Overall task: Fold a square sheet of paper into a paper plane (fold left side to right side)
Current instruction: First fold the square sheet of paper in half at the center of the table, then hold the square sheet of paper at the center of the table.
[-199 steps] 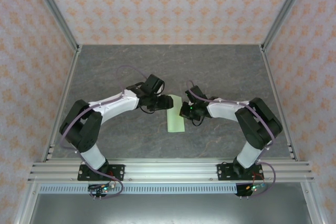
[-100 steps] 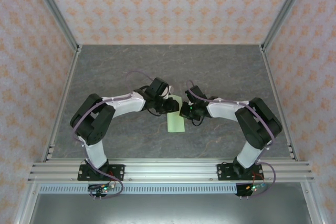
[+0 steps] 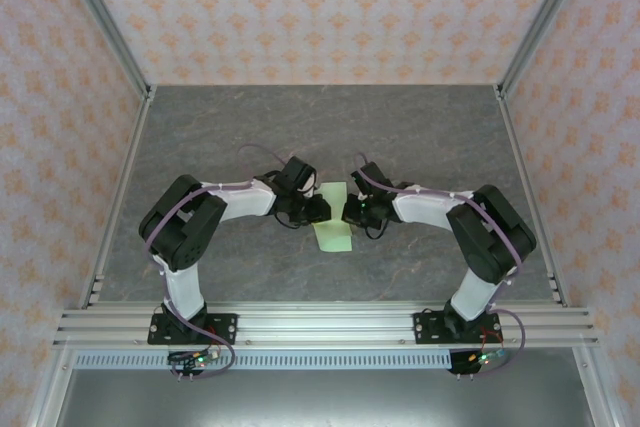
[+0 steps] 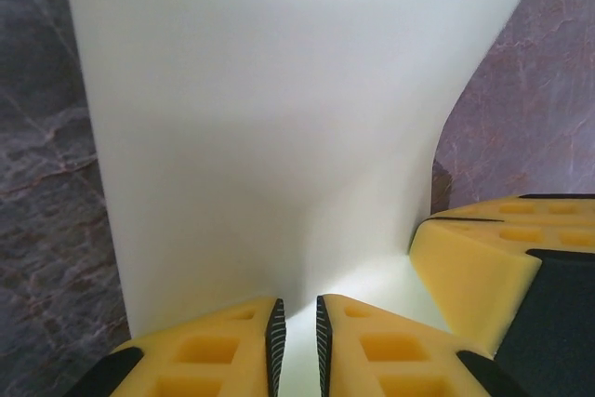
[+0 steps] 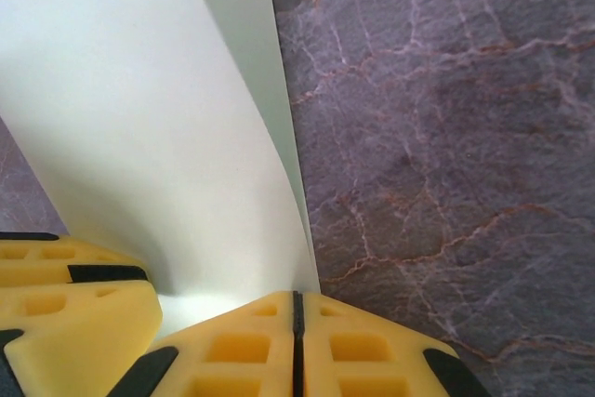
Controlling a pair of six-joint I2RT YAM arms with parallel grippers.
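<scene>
one end of the square sheet of paper is pinched, and it bows above the bench. left claw is still closing over one edge, a slit apart; right claw is closed tight on the other. i judge the left-to-right fold is already made. next i must adjust the fold and press it down.
</scene>
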